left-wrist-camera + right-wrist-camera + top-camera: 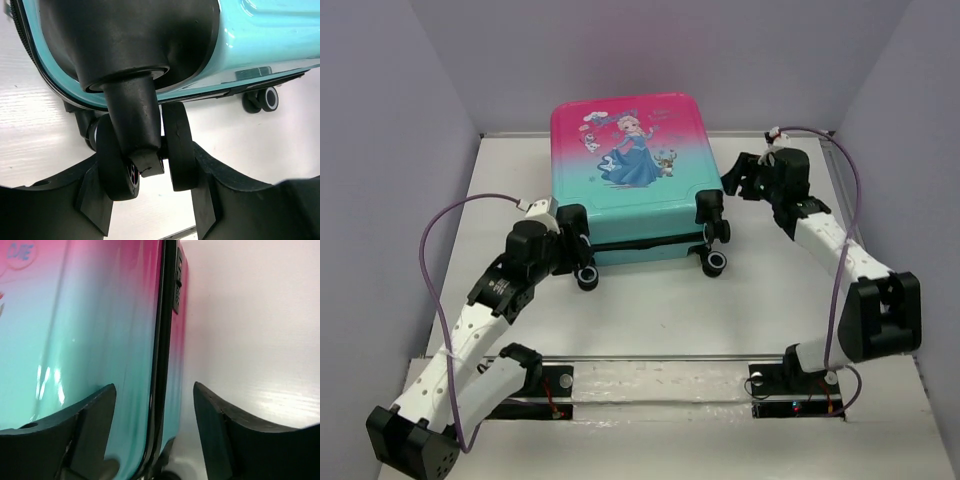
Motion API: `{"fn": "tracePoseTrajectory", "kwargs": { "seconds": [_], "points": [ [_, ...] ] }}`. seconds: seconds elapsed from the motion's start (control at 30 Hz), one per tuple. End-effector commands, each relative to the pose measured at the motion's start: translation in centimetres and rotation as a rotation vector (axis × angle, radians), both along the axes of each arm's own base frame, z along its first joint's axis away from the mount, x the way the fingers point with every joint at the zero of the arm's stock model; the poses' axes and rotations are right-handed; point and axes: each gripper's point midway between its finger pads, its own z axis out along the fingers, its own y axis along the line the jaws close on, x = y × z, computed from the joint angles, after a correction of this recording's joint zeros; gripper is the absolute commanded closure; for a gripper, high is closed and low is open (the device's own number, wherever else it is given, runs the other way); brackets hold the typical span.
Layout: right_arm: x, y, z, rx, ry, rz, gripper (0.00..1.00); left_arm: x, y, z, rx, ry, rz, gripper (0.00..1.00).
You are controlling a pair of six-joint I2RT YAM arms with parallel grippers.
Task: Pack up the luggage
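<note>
Left tool straddles a luggage wheel — seemingly touching

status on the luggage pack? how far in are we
Done: the luggage lies flat on the table, shell shut along its black seam; whether it is zipped cannot be told. No loose items show. In hand: the left gripper brackets a caster wheel, contact unclear; the right gripper straddles the suitcase's right edge, open. Left: unclear, since the contents are hidden.
</note>
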Motion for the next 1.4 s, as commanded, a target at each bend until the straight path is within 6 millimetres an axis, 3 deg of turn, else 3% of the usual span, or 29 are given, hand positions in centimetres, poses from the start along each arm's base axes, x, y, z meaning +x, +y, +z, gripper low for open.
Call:
{"fn": "tracePoseTrajectory", "kwargs": {
  "seconds": [0.0, 0.03, 0.07, 0.1, 0.13, 0.2, 0.23, 0.3, 0.37, 0.43, 0.47, 0.5, 0.53, 0.6, 0.63, 0.77, 0.9, 1.13, 1.37],
  "points": [
    [-5.3, 3.3, 5.0, 0.092, -0.125, 0.126, 0.27, -0.2, -5.5, 10.6, -0.289, -0.318, -0.216, 0.94],
    [-6.1, 2.5, 4.6, 0.088, -0.127, 0.094, 0.27, -0.1, -5.6, 10.9, -0.303, -0.323, -0.218, 0.94],
    [-7.5, 1.7, 2.1, 0.077, -0.084, 0.065, 0.28, 0.1, -5.8, 12.1, -0.332, -0.356, -0.218, 0.94],
    [-8.4, 0.5, 3.0, 0.074, -0.129, 0.010, 0.30, 0.3, -6.0, 12.3, -0.341, -0.361, -0.216, 0.94],
    [-9.1, -0.1, 2.4, 0.069, -0.129, -0.018, 0.34, 0.5, -6.0, 12.7, -0.347, -0.368, -0.210, 0.94],
    [-11.0, -0.9, 0.2, 0.074, -0.124, -0.041, 0.53, 0.8, -6.3, 14.2, -0.377, -0.401, -0.215, 0.94],
    [-11.5, -1.1, -0.8, 0.075, -0.117, -0.046, 0.70, 0.9, -6.3, 14.4, -0.380, -0.407, -0.214, 0.94],
    [-12.7, -1.0, -3.5, 0.095, -0.092, -0.037, 0.82, 1.1, -6.3, 15.4, -0.395, -0.424, -0.204, 0.94],
    [-13.3, -0.6, -4.4, 0.120, -0.098, -0.015, 0.93, 1.1, -6.3, 16.1, -0.403, -0.440, -0.204, 0.94],
    [-14.1, 0.5, -4.7, 0.169, -0.146, 0.053, 0.93, 1.1, -6.3, 16.7, -0.411, -0.452, -0.204, 0.94],
    [-14.1, 0.8, -3.6, 0.200, -0.206, 0.071, 0.92, 1.1, -6.3, 17.0, -0.413, -0.459, -0.205, 0.94],
    [-14.5, 0.9, -4.4, 0.204, -0.208, 0.084, 0.88, 1.1, -6.3, 17.0, -0.410, -0.459, -0.204, 0.94],
    [-14.5, 1.0, -4.5, 0.209, -0.223, 0.087, 0.77, 1.1, -6.2, 17.0, -0.410, -0.460, -0.202, 0.94],
    [-14.1, 1.3, -3.9, 0.215, -0.277, 0.106, 0.68, 1.1, -6.2, 17.0, -0.410, -0.461, -0.203, 0.94],
    [-13.5, 1.4, -4.6, 0.199, -0.258, 0.112, 0.64, 1.1, -6.2, 16.8, -0.411, -0.457, -0.203, 0.94],
    [-12.0, 2.4, -4.8, 0.205, -0.288, 0.153, 0.56, 0.9, -6.3, 16.6, -0.410, -0.455, -0.210, 0.94],
    [-10.4, 2.6, -5.5, 0.184, -0.302, 0.151, 0.54, 0.7, -6.2, 16.6, -0.401, -0.456, -0.218, 0.94],
    [-9.0, 3.0, -4.1, 0.180, -0.386, 0.164, 0.52, 0.2, -6.1, 16.8, -0.393, -0.459, -0.227, 0.94],
    [-8.8, 4.2, -3.6, 0.233, -0.424, 0.220, 0.54, 0.2, -6.2, 16.0, -0.392, -0.440, -0.232, 0.94]
  ]
}}
